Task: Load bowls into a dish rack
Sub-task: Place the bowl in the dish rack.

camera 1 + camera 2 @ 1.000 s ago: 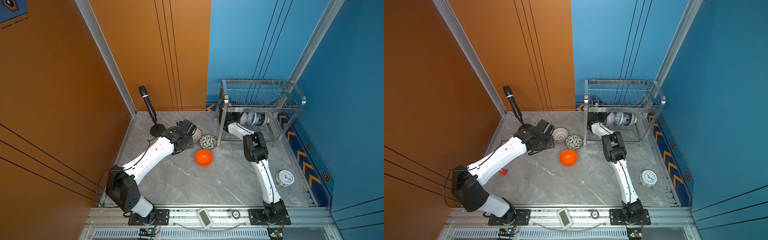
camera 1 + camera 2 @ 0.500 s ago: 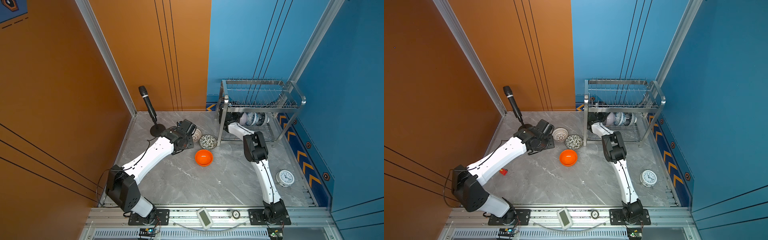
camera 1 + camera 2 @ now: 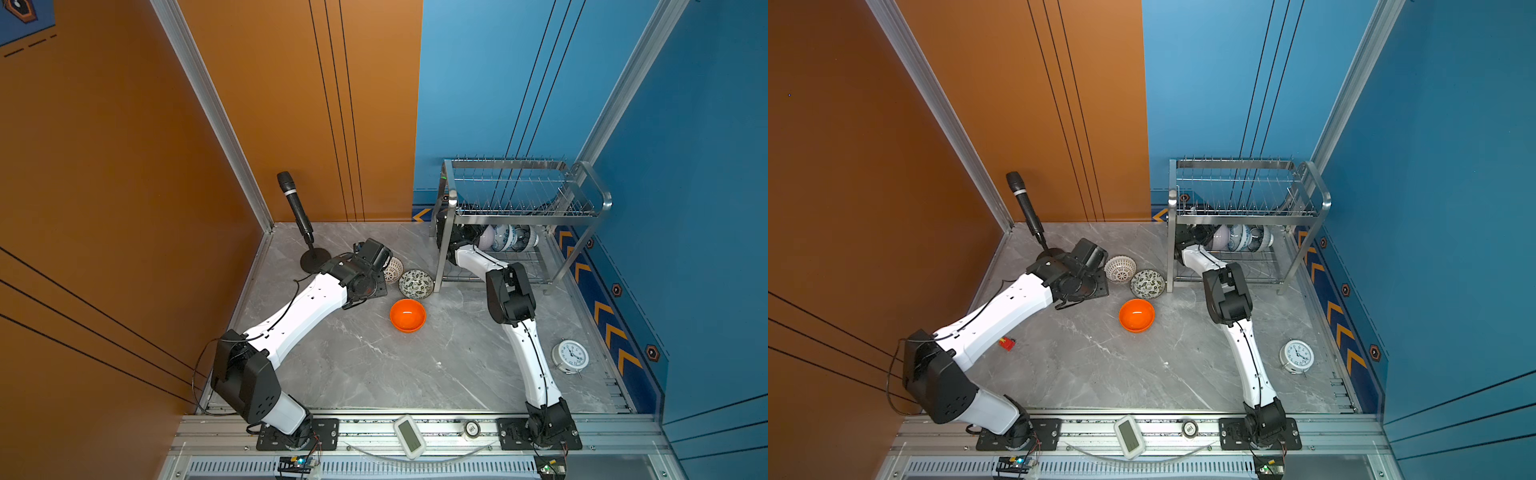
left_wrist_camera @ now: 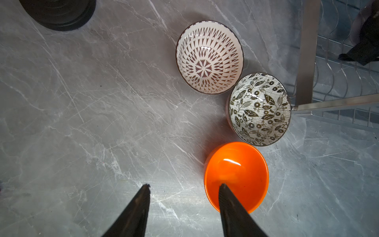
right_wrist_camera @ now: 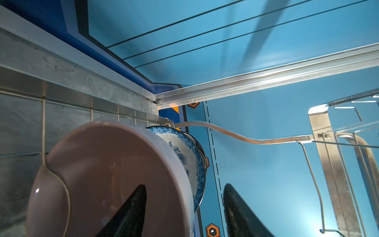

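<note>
Currently the right gripper (image 5: 185, 185) is reaching into the lower tier of the dish rack (image 3: 523, 217) at the far right. Its jaws are standing wide apart and gripping nothing, with one finger sitting inside the pale lilac bowl (image 5: 114, 174) and the other outside its rim. That bowl is standing on edge, leaning against the blue-and-white floral bowl (image 5: 184, 151), with the dark blue bowl (image 3: 527, 239) behind. The left gripper (image 4: 184, 184) is hovering about half open and empty over the table (image 3: 374, 365). The orange bowl (image 4: 242, 168), the lattice bowl (image 4: 209, 57) and the leaf-patterned bowl (image 4: 259, 108) are waiting on the table, just left of the rack.

As I judge it, a careless pull-back is risking the inner finger hooking the lilac rim. That could drag the bowl off its wires and tip the leaning row. The glossy orange bowl could also skid if pinched off-centre.

No writing is showing legibly: the alarm clock (image 3: 570, 356) numerals and the small white screen (image 3: 409, 435) on the near rail are too small to read.
</note>
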Available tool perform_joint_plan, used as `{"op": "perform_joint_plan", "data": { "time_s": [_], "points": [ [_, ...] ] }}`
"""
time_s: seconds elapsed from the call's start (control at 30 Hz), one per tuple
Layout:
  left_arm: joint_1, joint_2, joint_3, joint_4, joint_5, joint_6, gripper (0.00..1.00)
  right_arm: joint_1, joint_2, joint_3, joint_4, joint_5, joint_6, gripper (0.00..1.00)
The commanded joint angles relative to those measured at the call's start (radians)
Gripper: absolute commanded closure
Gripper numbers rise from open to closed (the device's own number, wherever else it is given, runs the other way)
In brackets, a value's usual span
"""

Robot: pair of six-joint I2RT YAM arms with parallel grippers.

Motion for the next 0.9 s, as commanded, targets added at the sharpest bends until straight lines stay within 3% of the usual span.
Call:
{"op": "perform_joint_plan", "data": {
  "time_s": [0.0, 0.87],
  "points": [
    [0.011, -0.028, -0.013, -0.019, 0.015, 0.013, 0.45, 0.009, -0.062, 0.039, -0.086, 0.009, 0.092, 0.37],
    [0.011, -0.055, -0.041, -0.018, 0.023, 0.013, 0.44, 0.017, -0.135, 0.108, -0.549, -0.094, 0.529, 0.25]
  ]
}}
